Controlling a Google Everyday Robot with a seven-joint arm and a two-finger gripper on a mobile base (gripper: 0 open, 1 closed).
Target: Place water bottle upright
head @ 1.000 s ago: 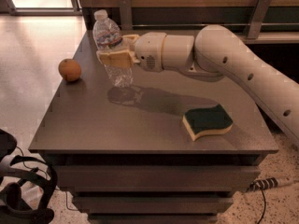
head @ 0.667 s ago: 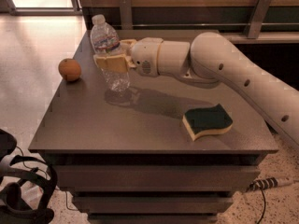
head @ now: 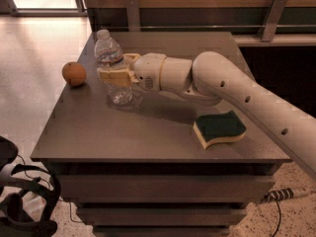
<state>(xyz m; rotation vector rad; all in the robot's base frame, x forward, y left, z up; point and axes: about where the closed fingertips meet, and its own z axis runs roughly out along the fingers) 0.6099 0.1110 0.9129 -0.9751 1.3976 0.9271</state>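
The water bottle (head: pixel 109 50) stands upright on the left rear part of the table (head: pixel 148 135), white cap on top and its clear ribbed base down at the tabletop. Whether the base fully rests on the surface or sits a hair above it cannot be told from this view.

The gripper (head: pixel 111 69) is at the bottle's middle, reaching in from the right. Its tan fingers (head: pixel 114 75) are clamped around the bottle's waist: one finger crosses the front of the bottle, and the other shows just behind it.

The white arm (head: pixel 237 90) runs from the gripper's rounded wrist across the table and away toward the lower right edge of the view, passing above the right half of the tabletop.

An orange (head: pixel 74 73) lies near the table's left edge, beside the bottle but not touching it. A sponge (head: pixel 218 128) — dark green on top, yellow below — lies flat on the right front part of the table, well apart from the bottle and under the line of the arm.

On the floor at lower left sits a black object (head: pixel 22 201) with curved straps — what it is cannot be told. A cable (head: pixel 281 195) lies on the floor at lower right.
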